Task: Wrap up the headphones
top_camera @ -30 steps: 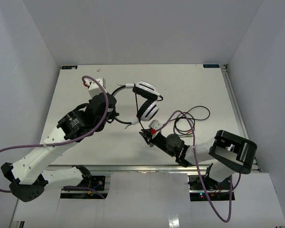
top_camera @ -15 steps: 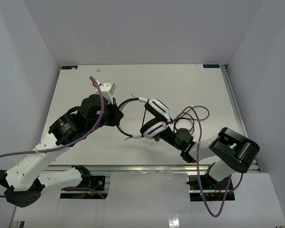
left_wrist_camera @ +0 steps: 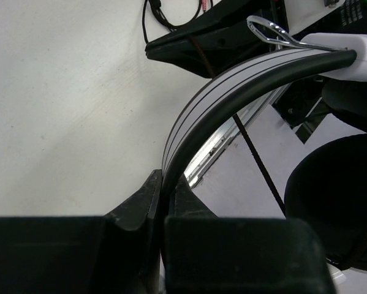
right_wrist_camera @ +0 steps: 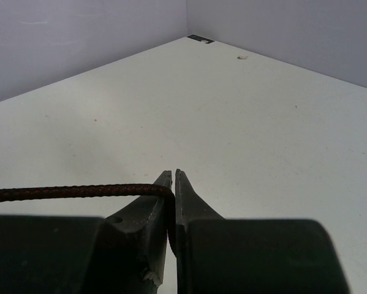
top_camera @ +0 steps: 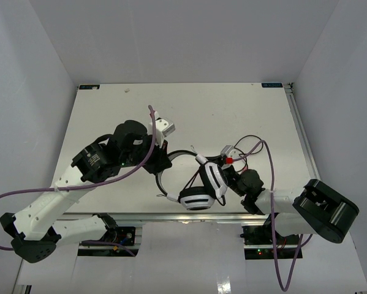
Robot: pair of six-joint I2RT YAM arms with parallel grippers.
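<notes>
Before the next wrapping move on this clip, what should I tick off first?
1. Left pincer shut on the thin black headband of the white-and-black over-ear headphones: ok.
2. Right pincer shut on the thin dark braided cord: ok.
3. Cord turns laid round the headphones: cannot tell.
4. Round striped ear cup well inside the white table: not ok, it sits at the near edge.

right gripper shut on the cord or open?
Shut. In the right wrist view the right gripper has its fingers closed on the braided cord, which runs between them.
</notes>
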